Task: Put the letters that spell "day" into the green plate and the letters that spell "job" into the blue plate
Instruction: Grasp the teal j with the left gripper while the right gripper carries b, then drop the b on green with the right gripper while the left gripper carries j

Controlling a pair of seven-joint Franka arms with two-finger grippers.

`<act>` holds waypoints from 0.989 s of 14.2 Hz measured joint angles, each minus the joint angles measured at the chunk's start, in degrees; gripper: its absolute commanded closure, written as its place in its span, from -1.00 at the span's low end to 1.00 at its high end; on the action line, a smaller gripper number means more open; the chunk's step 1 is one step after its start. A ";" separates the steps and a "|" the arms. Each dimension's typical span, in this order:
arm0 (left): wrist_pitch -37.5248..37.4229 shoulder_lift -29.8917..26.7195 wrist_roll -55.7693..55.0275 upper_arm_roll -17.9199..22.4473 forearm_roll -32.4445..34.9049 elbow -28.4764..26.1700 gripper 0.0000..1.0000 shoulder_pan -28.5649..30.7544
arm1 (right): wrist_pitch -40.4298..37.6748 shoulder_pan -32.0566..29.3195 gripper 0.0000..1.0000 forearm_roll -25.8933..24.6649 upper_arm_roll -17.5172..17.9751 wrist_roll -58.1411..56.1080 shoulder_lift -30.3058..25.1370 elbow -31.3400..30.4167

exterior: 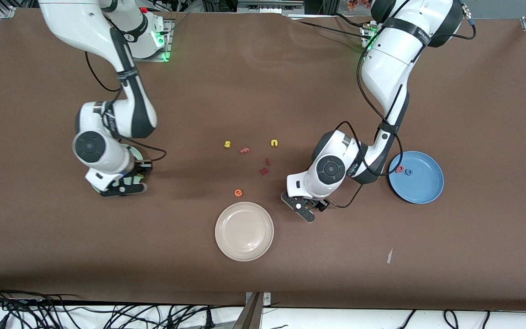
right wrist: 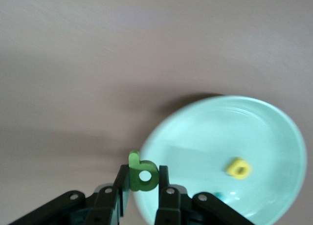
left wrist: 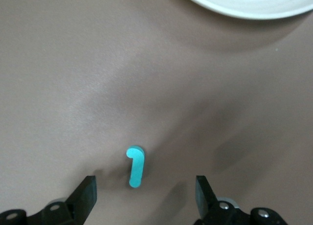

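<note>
My left gripper [exterior: 304, 211] is down near the table beside the cream plate, open, and it hides the letter beneath it in the front view. In the left wrist view the teal hook-shaped "j" [left wrist: 136, 166] lies flat on the table between the spread fingertips [left wrist: 88, 193], untouched. The blue plate [exterior: 427, 192] holds the salmon "b" [exterior: 399, 169] and blue "o" [exterior: 408, 172]. My right gripper [exterior: 123, 186] is shut on the dark green "d" [right wrist: 143, 174], over the rim of the green plate [right wrist: 264, 132]. In that plate lie the yellow "a" [right wrist: 238, 168] and a teal bit [right wrist: 220, 195].
A cream-white plate [exterior: 244, 251] sits nearest the front camera. Loose letters lie mid-table: yellow "s" [exterior: 227, 144], salmon "f" [exterior: 244, 150], yellow "u" [exterior: 274, 143], two dark red letters [exterior: 266, 167] and orange "e" [exterior: 238, 193]. A paper scrap [exterior: 389, 256] lies toward the left arm's end.
</note>
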 measured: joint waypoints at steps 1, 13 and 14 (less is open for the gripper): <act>0.27 0.29 0.00 0.16 0.00 0.21 -0.70 0.00 | 1.31 -1.11 0.37 0.08 -0.71 -2.52 -1.07 -2.62; 0.70 1.88 -2.44 0.39 0.02 2.36 0.44 -0.10 | -20.60 -1.70 -1.00 1.13 -1.15 -4.59 -11.75 3.76; 0.69 1.88 -2.47 0.45 0.02 2.46 0.58 -0.10 | -25.56 -1.69 -1.00 1.12 -1.16 -4.59 -12.50 6.65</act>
